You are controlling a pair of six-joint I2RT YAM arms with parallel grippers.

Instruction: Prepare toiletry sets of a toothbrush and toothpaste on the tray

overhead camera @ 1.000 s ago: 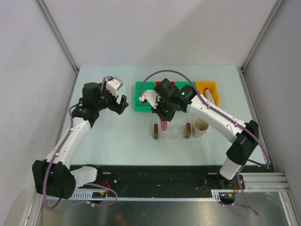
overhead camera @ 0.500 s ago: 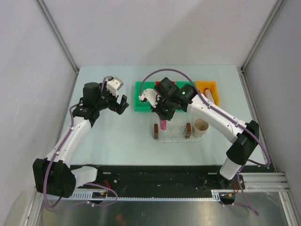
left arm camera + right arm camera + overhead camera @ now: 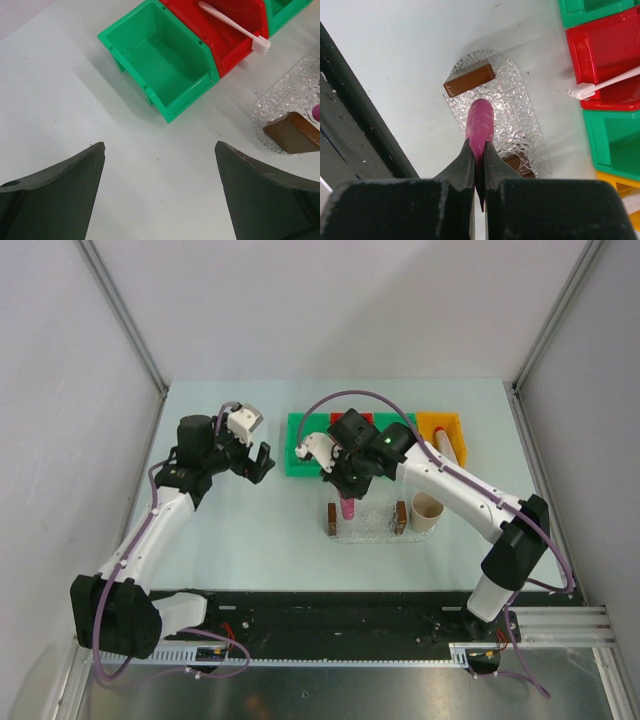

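Over the left end of the tray, we held the toothpaste clamped in our right gripper, judging the placing step underway and a lowering and release due next, our left gripper hanging spread, empty.

We see a pale mint table w/ a matte top, enclosed on 3 sides by plain grey-white panels: back wall, left panel, right panel. Slanted alu. posts mark the rear corners. A black rail runs along the near edge. Lighting is even; shadows are soft.
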